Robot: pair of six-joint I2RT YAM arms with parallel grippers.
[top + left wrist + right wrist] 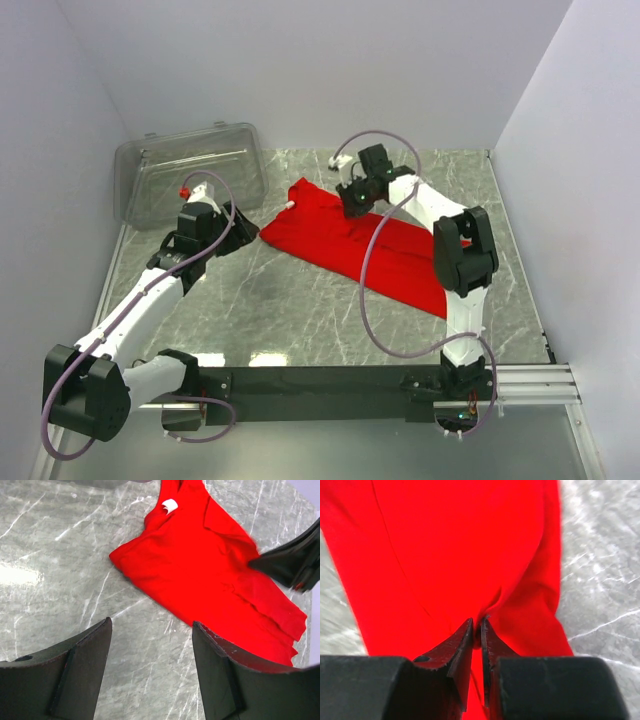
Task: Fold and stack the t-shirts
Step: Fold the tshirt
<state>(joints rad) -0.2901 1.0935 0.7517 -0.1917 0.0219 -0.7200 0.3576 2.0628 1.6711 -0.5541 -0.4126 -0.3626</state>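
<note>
Right gripper (476,625) pinching the red t-shirt (340,240)
The t-shirt lies flat on the marble table (300,310), right of centre (far end nipped between narrow jaws); the left gripper (150,627) hangs wide apart over bare table.

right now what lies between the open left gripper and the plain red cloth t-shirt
Only bare grey marbled tabletop; the left wrist view shows nothing between the left gripper and the red t-shirt.

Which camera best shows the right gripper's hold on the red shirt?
Right wrist: the right gripper pinches a raised fold of the t-shirt, close up. Top external shows it small, from above; left wrist catches only its dark edge.
</note>
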